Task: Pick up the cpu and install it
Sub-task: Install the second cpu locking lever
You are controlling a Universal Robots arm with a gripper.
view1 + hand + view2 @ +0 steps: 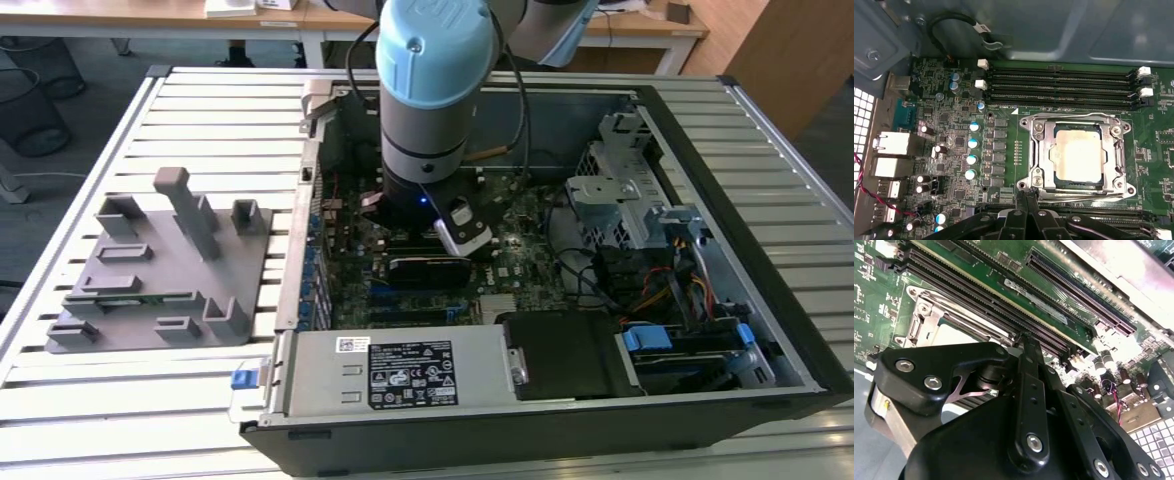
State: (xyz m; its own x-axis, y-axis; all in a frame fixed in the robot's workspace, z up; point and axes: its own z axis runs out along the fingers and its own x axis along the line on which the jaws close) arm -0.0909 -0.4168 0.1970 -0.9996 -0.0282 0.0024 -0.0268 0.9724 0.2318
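Note:
The cpu [1077, 154], a flat square chip with a pale silver lid, lies inside the metal-framed socket [1038, 150] on the green motherboard. Part of the chip's lid [954, 333] also peeks out past the gripper's black linkage in the second wrist view. My gripper [1027, 199] hovers just beside one edge of the socket frame, off the chip. Its two black fingers are pressed together with nothing between them, and they taper to a tip [1024, 341] near the memory slots. In the exterior view the arm [430, 110] reaches down into the open computer case.
Rows of black memory slots [1059, 85] run along the socket. Capacitors [972, 142] and rear ports [894, 145] stand to one side. A drive cage [614, 190], cables [654, 270] and power supply [400, 372] crowd the case. A grey fixture block [160, 270] sits on the exterior view's left.

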